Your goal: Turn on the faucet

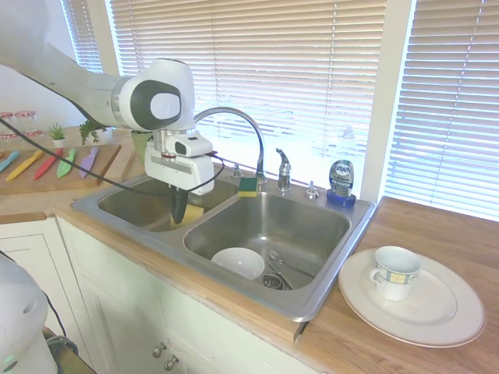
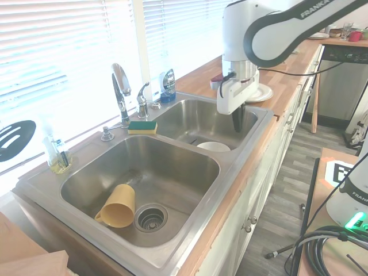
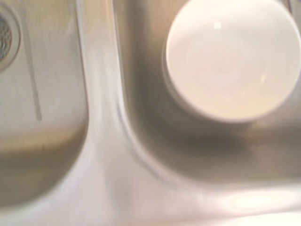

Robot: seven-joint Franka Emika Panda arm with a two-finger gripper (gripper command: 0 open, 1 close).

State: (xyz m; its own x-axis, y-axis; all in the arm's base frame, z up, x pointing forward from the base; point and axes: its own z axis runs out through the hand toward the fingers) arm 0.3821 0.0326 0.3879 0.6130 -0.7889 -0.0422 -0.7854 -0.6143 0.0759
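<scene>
Hovering gripper [image 1: 179, 212] over sink divider [image 3: 101, 141], fingers looking pinched together, holding nothing.
You're needing to be steering toward the lever handle [image 1: 283, 167] beside the faucet [image 1: 238, 125].

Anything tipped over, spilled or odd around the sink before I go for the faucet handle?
Only the yellow cup: it lies on its side by the drain in one basin. The white bowl sits upright in the other basin. No spill shows. The gripper hangs over the divider, away from the faucet.
</scene>
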